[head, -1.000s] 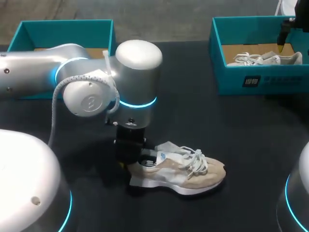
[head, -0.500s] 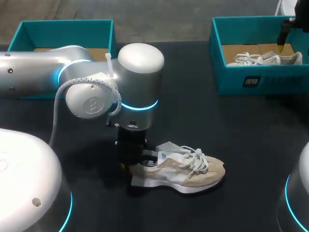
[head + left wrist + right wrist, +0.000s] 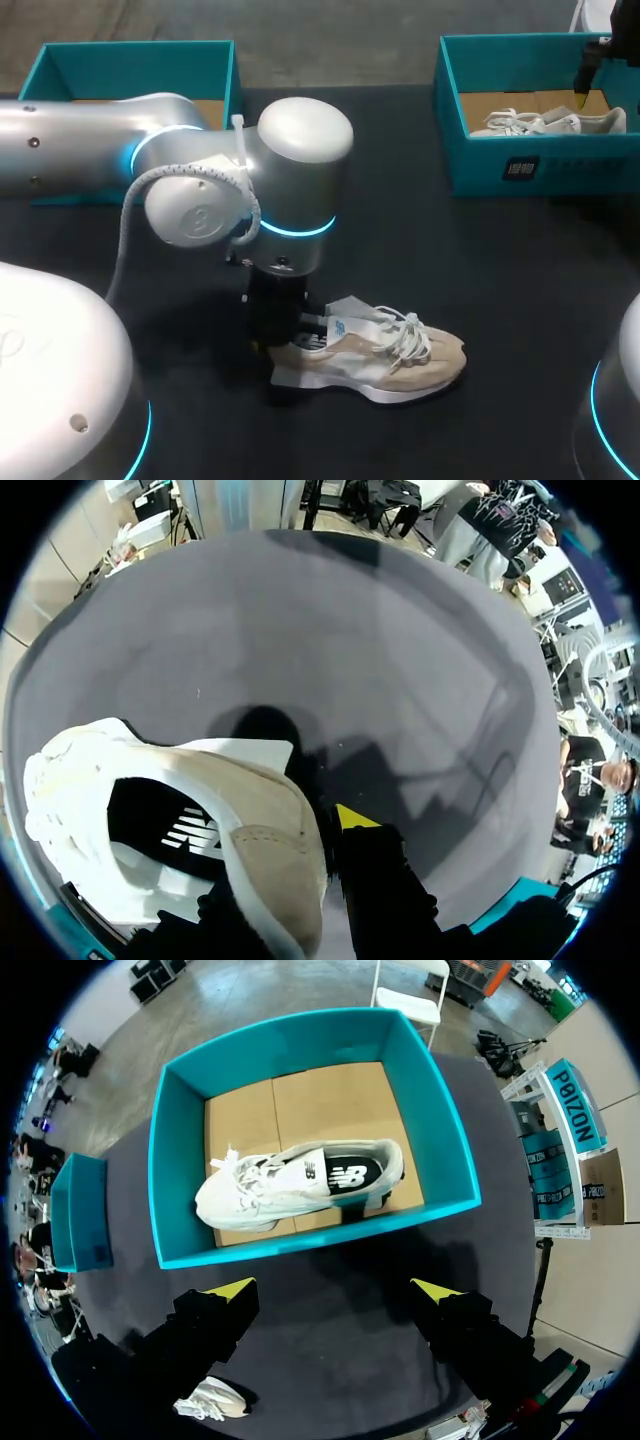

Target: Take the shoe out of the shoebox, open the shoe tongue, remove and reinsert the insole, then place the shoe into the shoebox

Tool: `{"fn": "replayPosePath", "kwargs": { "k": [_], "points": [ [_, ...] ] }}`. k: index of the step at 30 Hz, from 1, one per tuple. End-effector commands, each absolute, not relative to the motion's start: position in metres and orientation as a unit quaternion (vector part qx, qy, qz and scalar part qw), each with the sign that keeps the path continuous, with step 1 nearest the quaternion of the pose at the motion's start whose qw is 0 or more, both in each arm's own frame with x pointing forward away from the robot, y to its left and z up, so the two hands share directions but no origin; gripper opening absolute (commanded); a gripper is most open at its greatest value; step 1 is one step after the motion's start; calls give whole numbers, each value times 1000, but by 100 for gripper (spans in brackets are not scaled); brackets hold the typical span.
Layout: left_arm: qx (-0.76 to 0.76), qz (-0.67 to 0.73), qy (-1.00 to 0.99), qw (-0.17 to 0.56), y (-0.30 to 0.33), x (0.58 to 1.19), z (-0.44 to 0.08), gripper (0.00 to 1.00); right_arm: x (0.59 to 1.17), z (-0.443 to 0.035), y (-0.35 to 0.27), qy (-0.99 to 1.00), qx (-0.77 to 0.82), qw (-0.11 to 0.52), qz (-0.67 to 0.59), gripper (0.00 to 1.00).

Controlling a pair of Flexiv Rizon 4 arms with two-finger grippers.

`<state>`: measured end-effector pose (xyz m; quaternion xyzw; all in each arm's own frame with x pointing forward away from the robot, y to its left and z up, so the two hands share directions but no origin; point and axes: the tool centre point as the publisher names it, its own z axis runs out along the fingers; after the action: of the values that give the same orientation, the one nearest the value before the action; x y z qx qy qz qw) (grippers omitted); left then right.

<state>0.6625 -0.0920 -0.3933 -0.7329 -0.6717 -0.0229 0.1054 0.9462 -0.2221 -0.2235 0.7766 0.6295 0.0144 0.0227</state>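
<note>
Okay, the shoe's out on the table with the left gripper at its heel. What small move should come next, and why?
Probably open the left gripper to let go of the heel. The left gripper sits at the heel of the shoe, the insole lies inside, and the right gripper hangs open over the shoebox holding the other shoe, far from the tongue.

The beige sneaker [image 3: 375,352] has a tan upper, white laces, a white sole and a black insole with a white logo mark. The white sneaker [image 3: 290,1188] is off-white, its insole black with white print. The left shoebox [image 3: 130,62] and the right shoebox [image 3: 520,165] are teal with brown cardboard floors. The table [image 3: 420,250] is black. The left arm [image 3: 200,170] is silver with a glowing cyan ring. The right gripper [image 3: 335,1290] has black fingers tipped bright yellow.
</note>
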Motion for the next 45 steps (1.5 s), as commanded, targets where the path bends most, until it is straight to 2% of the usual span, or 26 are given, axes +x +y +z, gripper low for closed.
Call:
{"fn": "replayPosePath", "kwargs": {
  "k": [1, 10, 11, 12, 14, 17, 18, 19, 34, 45],
  "points": [
    [-729, -26, -676, 104, -96, 666, -392, 0, 946, -223, -222, 629, 777, 23, 14, 100],
    [-727, -31, -678, 102, -98, 663, -393, 0, 946, -223, -222, 629, 777, 23, 14, 100],
    [-727, -31, -678, 102, -98, 662, -394, 11, 946, -223, -222, 629, 777, 23, 14, 100],
    [-727, -30, -678, 103, -98, 662, -394, 35, 946, -223, -222, 629, 777, 23, 14, 100],
    [-727, -29, -678, 102, -98, 661, -394, 69, 946, -223, -222, 629, 777, 23, 14, 100],
    [-730, -24, -676, 96, -96, 661, -393, 85, 946, -223, -222, 629, 777, 23, 14, 100],
    [-732, -23, -675, 92, -96, 660, -390, 98, 946, -223, -222, 629, 777, 23, 14, 100],
    [-733, -21, -674, 89, -95, 660, -388, 100, 946, -223, -222, 629, 777, 23, 14, 100],
    [-713, 63, -698, 22, -80, 647, -322, 100, 946, -223, -222, 629, 777, 23, 14, 100],
    [-590, 227, -775, 22, -50, 643, -279, 100, 946, -223, -222, 629, 777, 23, 14, 100]
  ]
}}
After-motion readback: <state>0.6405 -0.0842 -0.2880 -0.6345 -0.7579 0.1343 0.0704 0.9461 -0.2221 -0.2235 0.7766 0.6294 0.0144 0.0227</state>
